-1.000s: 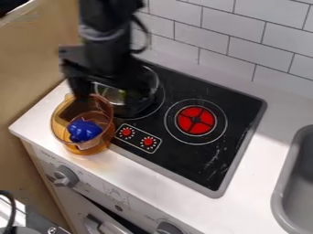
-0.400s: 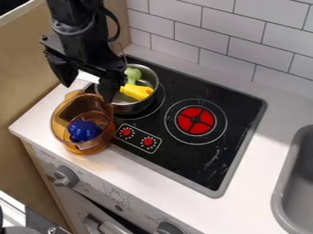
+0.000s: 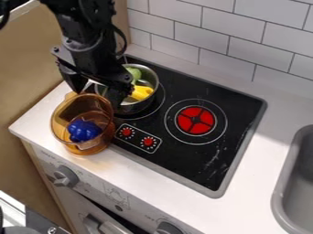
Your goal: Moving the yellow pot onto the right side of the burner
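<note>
No text is readable, only faint marks [image 3: 116, 194] on the stove front [image 3: 93, 185].

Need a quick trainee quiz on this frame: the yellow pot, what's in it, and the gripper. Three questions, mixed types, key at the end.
1. True or false: the yellow pot sits on the red burner.
2. What lies in the yellow pot?
A) a green toy
B) a blue toy
C) a yellow toy
3. Fill in the missing word (open or shut): the gripper is ____.

Key: 1. False; 2. B; 3. open
</note>
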`<action>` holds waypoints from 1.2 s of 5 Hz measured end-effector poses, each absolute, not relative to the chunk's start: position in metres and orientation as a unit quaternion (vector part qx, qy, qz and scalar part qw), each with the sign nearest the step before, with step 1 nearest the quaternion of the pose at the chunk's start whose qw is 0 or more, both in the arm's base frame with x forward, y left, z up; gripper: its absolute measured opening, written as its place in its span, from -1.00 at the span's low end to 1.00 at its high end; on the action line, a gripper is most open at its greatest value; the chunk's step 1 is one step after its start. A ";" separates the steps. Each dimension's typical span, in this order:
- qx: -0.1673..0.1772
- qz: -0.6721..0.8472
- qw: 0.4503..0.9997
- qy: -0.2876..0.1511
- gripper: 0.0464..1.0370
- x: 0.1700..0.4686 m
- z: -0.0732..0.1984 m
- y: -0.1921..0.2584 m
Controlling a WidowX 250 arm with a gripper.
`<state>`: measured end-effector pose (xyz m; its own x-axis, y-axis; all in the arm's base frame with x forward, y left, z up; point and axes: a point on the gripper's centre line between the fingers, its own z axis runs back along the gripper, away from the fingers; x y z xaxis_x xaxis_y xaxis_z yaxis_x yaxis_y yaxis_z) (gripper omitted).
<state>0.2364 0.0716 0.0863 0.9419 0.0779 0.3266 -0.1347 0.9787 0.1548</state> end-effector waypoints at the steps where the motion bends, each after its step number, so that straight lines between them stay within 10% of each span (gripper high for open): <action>1: 0.084 0.054 0.980 -0.170 0.93 0.238 0.075 0.068; 6: 0.062 0.080 0.973 -0.208 0.93 0.252 0.042 0.043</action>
<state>0.2515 0.0428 0.0417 0.9005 0.1304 0.4148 -0.1822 0.9793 0.0876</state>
